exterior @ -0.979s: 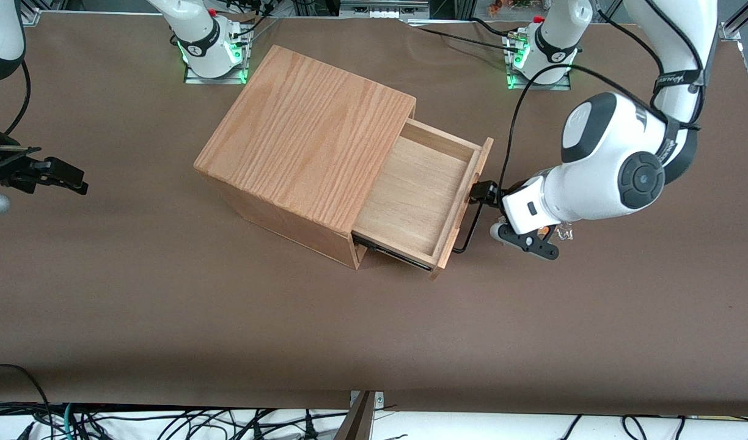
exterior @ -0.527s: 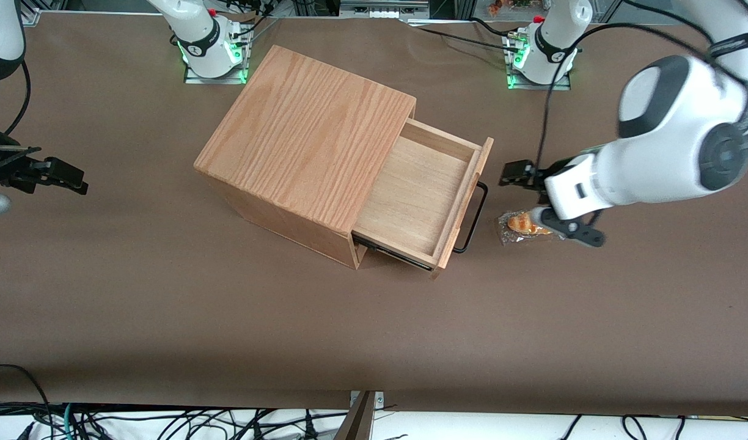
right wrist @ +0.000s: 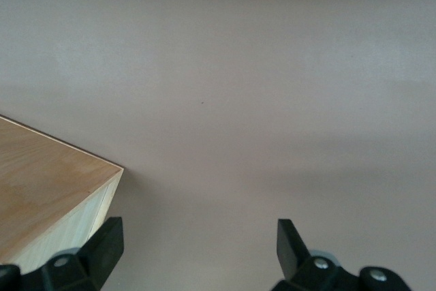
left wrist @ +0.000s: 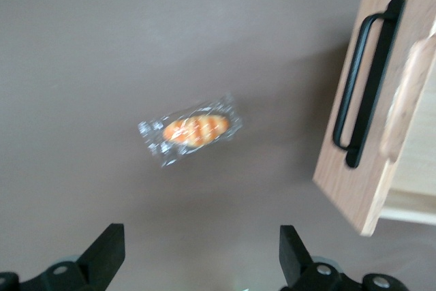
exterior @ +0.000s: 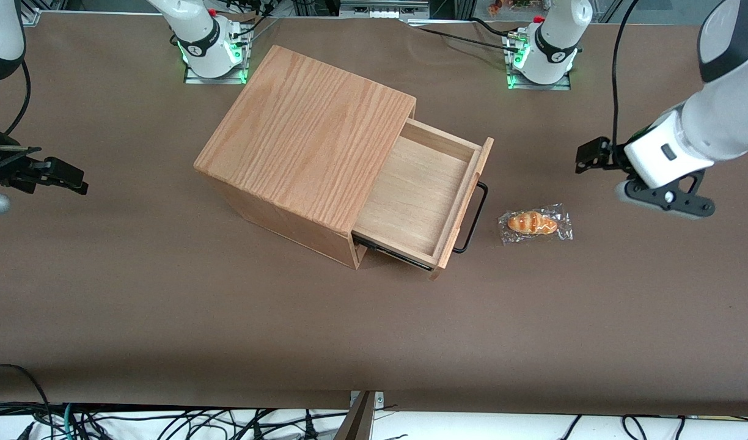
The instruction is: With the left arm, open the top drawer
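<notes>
Above the bare tabletop [exterior: 227, 318], toward the working arm's end, the claw [exterior: 588, 160] of the left arm [exterior: 710, 122] hangs with its fingers [left wrist: 102, 257] spread wide and nothing between them. A second ago it sat against the black wire handle [exterior: 472, 217] of the top drawer [exterior: 420, 195]; half a second ago it had already let go and drawn off, and now it is well apart from the drawer, raised and carried away at about 3 o'clock from the handle in the front view. The drawer itself has not shifted across the three moments: it stands pulled well out of the oak box [exterior: 307, 128], its pale plank floor exposed. That reads as the opening done and the arm retreating, so little of the task seems left beyond clearing away.

A wrapped bread roll [exterior: 534, 223] lies on the tabletop just beside the handle, between drawer and claw; the arm covered it a second ago.

The left wrist view shows what the front view cannot: the open gap between both fingers, the roll [left wrist: 194, 129] under the claw, and the handle [left wrist: 368, 83] face-on against the drawer's front panel [left wrist: 361, 100]. The front view alone shows the drawer's open interior and how far it is out of the box. The right wrist view shows only a corner of the box [right wrist: 48, 195] and bare tabletop.
</notes>
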You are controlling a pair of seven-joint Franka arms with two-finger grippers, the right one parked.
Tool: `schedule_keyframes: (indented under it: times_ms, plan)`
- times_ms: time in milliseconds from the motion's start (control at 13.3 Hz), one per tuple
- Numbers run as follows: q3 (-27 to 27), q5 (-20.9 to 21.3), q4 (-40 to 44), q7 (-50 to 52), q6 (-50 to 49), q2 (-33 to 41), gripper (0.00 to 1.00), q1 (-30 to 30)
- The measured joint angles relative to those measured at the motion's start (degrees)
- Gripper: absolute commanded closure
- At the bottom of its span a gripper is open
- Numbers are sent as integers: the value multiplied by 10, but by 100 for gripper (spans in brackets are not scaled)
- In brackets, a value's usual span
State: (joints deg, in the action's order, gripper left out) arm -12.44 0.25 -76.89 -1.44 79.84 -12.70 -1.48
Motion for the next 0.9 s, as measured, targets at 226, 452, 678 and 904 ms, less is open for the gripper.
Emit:
schedule_keyframes:
  times_ms: [226, 452, 678, 904]
  plan:
    - [2, 13, 0, 0, -14, 17, 0, 0]
    - [37, 9, -40, 1, 43, 46, 0, 14]
    - [106, -45, -121, 0, 119, 92, 0, 33]
    - [115, -35, -164, 0, 128, 111, 0, 33]
